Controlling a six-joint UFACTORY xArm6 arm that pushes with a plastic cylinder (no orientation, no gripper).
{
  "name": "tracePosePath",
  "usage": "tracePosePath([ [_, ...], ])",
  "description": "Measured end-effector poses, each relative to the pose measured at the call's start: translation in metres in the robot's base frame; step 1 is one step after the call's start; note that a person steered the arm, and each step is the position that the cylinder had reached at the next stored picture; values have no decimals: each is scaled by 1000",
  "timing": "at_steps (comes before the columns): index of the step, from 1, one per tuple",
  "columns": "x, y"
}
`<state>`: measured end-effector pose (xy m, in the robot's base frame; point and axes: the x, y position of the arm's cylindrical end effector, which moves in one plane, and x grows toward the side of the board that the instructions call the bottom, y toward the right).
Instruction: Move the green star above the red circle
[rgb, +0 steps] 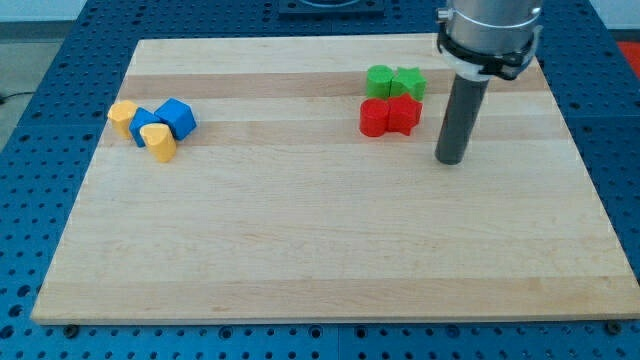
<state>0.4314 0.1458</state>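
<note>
The green star (408, 82) sits near the view's top right, touching a green circle (380, 79) on its left. Just below them lie the red circle (374, 117) and, touching its right side, a red star (402, 114). The green star is directly above the red star and up and to the right of the red circle. My tip (451, 160) rests on the wooden board (320, 250), right of and slightly below the red star, a short gap away and touching no block.
At the view's left is a cluster: a yellow block (123, 116), a blue block (145, 125), a blue cube (177, 117) and a yellow heart-like block (158, 141). The board lies on a blue perforated table (40, 180).
</note>
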Motion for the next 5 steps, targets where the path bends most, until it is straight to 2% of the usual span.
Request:
tracePosePath([
  [2, -60, 20],
  [3, -68, 2],
  [4, -87, 16],
  [5, -112, 7],
])
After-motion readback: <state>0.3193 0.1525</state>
